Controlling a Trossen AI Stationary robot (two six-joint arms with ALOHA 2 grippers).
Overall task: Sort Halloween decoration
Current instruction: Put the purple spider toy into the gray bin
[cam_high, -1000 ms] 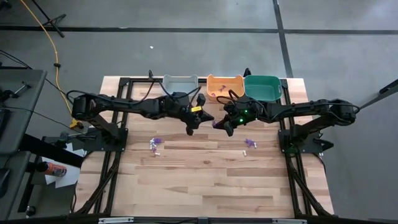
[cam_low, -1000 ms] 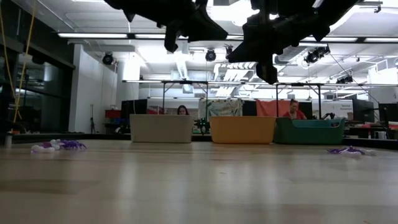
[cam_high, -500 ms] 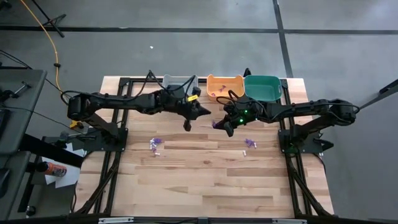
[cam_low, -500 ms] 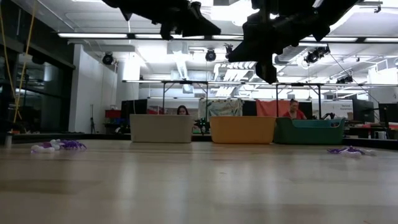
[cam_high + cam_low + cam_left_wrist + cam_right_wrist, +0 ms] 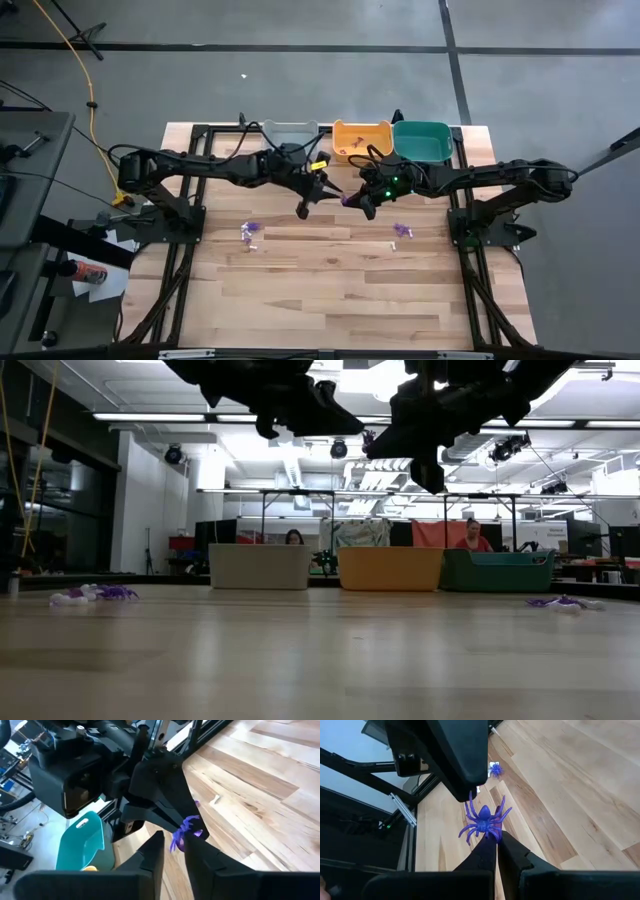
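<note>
The left tool (image 5: pixel 303 209) has dipped slightly over the middle of the worktop, nose to nose with the right tool (image 5: pixel 366 208), and its fingers have parted a little. From where I stand this looks like a hand-over in mid-air. The right tool is clenched on a small purple plastic spider (image 5: pixel 483 822), pinched by its rear so the legs splay out in front. The left wrist view shows that spider just past the left tool's slightly spread fingers (image 5: pixel 153 854), not yet between them. To do this well, I'd ease the left tool forward until the body sits squarely between its pads, close firmly, and only then let the right one release. More purple trinkets (image 5: pixel 248 232) lie loose on the pale wooden worktop (image 5: pixel 340 290).
</note>
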